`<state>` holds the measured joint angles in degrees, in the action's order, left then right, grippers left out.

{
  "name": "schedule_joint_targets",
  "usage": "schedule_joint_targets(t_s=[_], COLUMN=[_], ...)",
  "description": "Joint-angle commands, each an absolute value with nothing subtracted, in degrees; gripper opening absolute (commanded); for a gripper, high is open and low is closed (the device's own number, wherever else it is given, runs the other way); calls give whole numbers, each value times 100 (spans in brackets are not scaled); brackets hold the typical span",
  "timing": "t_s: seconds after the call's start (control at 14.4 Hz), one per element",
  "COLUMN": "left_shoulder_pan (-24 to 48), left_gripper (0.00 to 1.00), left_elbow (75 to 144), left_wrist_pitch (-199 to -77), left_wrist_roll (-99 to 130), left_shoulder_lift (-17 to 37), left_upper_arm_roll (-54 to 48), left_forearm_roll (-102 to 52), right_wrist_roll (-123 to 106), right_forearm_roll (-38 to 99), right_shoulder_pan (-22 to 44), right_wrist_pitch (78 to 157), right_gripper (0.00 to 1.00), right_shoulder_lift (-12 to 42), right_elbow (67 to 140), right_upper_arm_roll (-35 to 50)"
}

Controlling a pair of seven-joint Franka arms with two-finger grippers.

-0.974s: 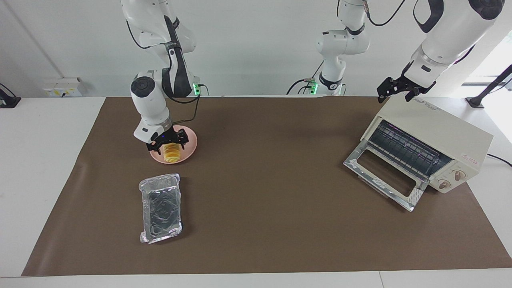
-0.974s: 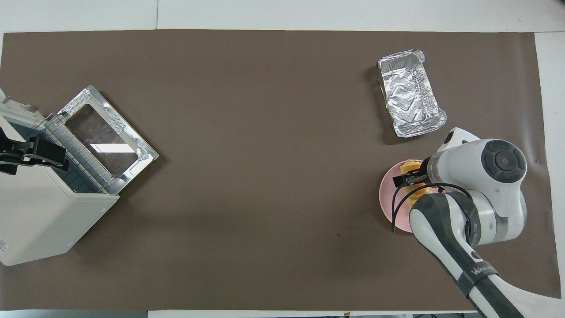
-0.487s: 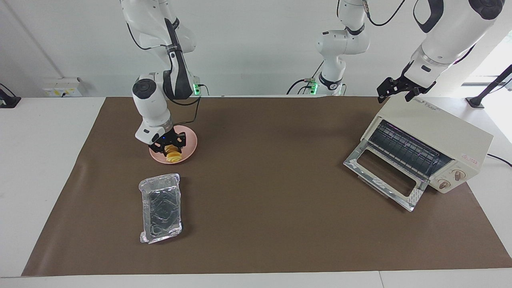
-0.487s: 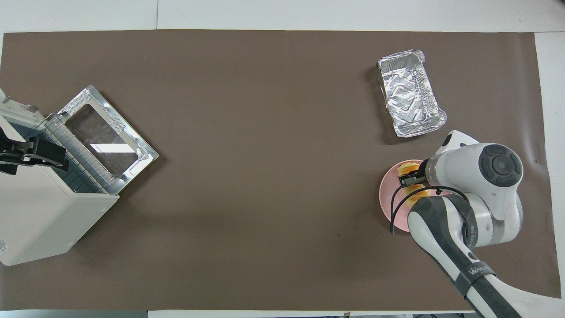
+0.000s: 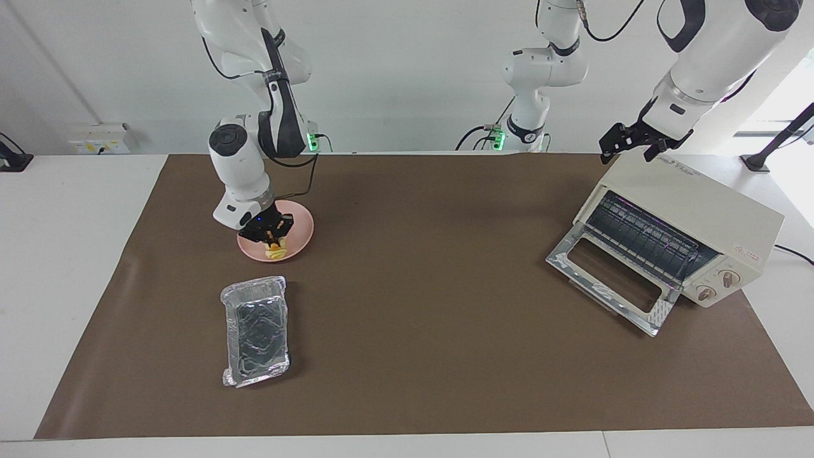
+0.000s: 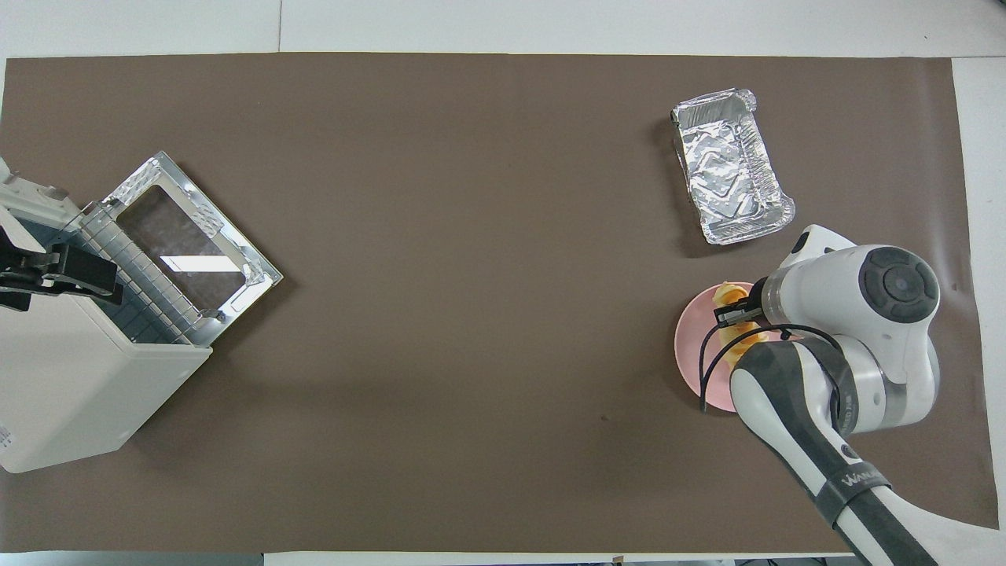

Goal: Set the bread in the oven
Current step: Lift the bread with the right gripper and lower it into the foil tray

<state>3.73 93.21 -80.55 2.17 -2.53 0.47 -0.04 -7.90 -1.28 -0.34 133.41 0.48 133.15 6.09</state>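
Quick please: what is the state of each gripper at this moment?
Left gripper: open, empty, over the oven.
Right gripper: shut on the bread, which is on the pink plate.

Pink plate (image 5: 300, 224) and, farther from the robots, foil tray (image 5: 255, 329), both on brown mat (image 5: 432, 356).

The facing view looks from high across the counter (image 5: 407, 381) toward the robots, whose bases stand along the top of the frame against the wall. The overhead view looks steeply down from above the robots' own end (one arm enters at the lower right, the other's gripper at the left edge). Both stand well back and share the whole brown mat (image 6: 471, 314), half a turn apart: the oven (image 5: 693, 222) sits right of frame in one, left in the other (image 6: 71, 393).
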Motion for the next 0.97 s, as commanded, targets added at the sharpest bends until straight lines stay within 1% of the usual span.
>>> schedule_joint_targets(t_s=[0.0, 0.14, 0.21, 0.35, 0.42, 0.49, 0.7, 0.77, 0.9], left_shoulder_pan=[290, 281, 281, 281, 281, 290, 281, 290, 281], left_gripper=[100, 100, 100, 100, 100, 100, 100, 100, 100], left_elbow=[9369, 9369, 9369, 9369, 9369, 9369, 9369, 9369, 9369], left_wrist_pitch=[-8121, -8121, -8121, -8121, -8121, -8121, -8121, -8121, -8121], left_wrist_roll=[211, 211, 220, 211, 211, 211, 211, 211, 211], left_shoulder_lift=[-334, -334, -334, -334, -334, -334, -334, -334, -334], left_upper_arm_roll=[-9, -9, -9, -9, -9, -9, -9, -9, -9], left_forearm_roll=[-88, -88, -88, -88, -88, -88, -88, -88, -88], right_wrist_roll=[-642, -650, -659, -685, -694, -712, -905, -914, -905], right_forearm_roll=[-62, -62, -79, -158, -176, -202, -404, -439, -501], right_shoulder_pan=[-70, -53, -44, -35, -44, -44, -26, -18, 17], right_wrist_pitch=[11941, 11244, 11163, 11258, 11250, 11154, 10838, 10846, 11152], right_gripper=[0, 0, 0, 0, 0, 0, 0, 0, 0], right_shoulder_lift=[464, 860, 1018, 1299, 1536, 1860, 3379, 3714, 4077], right_elbow=[11722, 10570, 10182, 9749, 9495, 9179, 7380, 7078, 6943], right_upper_arm_roll=[633, 633, 633, 633, 624, 624, 624, 615, 624])
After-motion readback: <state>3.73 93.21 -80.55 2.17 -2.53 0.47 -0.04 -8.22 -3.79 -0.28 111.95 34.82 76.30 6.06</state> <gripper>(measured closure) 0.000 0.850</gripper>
